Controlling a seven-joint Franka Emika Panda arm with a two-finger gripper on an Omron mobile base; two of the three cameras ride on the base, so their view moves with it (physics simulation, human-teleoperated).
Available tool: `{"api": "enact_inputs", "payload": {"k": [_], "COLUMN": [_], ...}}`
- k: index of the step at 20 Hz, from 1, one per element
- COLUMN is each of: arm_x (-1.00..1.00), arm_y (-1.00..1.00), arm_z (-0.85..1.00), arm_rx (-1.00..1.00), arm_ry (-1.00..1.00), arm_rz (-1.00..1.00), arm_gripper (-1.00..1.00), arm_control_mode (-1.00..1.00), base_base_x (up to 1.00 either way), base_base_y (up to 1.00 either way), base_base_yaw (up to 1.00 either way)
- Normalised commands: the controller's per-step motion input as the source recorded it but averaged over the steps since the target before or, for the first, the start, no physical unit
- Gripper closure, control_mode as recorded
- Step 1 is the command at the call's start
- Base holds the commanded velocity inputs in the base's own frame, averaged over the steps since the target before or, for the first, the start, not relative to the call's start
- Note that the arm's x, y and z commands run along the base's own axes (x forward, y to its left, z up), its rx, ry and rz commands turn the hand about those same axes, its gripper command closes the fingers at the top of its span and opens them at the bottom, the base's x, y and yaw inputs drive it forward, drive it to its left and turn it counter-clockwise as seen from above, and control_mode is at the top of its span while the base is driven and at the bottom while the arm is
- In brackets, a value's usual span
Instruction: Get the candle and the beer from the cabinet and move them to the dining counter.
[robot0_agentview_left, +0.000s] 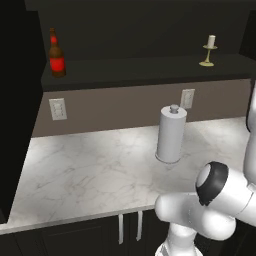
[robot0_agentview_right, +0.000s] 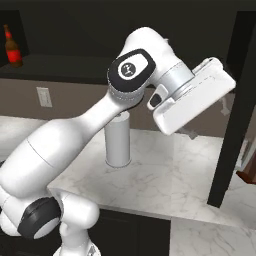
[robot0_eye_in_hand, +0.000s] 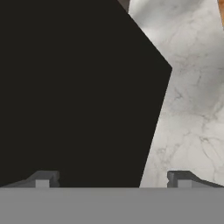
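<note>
White veined marble bench (robot0_agentview_left: 90, 170) ran along a brown wall, under an open black cabinet (robot0_agentview_left: 150, 70). On its shelf the beer (robot0_agentview_left: 56, 54) stood upright at 10 o'clock, neck up; the candle (robot0_agentview_left: 209, 50) upright at 1 o'clock. A paper-towel roll (robot0_agentview_left: 171, 133) stood on the bench. Hand (robot0_eye_in_hand: 113, 179) was wide open, empty, well apart from both.

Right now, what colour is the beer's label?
Red, on the dark brown beer standing on the cabinet shelf; clearest in the left base view.
</note>
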Motion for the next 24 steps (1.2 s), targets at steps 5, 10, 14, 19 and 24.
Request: {"api": "enact_inputs", "payload": {"k": [5,10,14,19,24], "arm_x": [0.00,0.00,0.00,-0.08,-0.15], "arm_y": [-0.08,0.36,0.58,0.65,0.62], "arm_z": [-0.13,-0.11,-0.03,0.00,0.01], "arm_rx": [0.00,0.00,0.00,0.00,-0.01], "arm_ry": [-0.07,-0.06,0.00,0.11,0.20], "arm_rz": [0.07,0.13,0.19,0.32,0.39], "arm_gripper": [-1.00,-1.00,-1.00,-1.00,-1.00], "arm_control_mode": [-1.00,-1.00,-1.00,-1.00,-1.00], "base_base_x": [0.00,0.00,0.00,0.00,0.00], "base_base_y": [0.00,0.00,0.00,0.00,0.00], "base_base_yaw": [0.00,0.00,0.00,0.00,0.00]}}
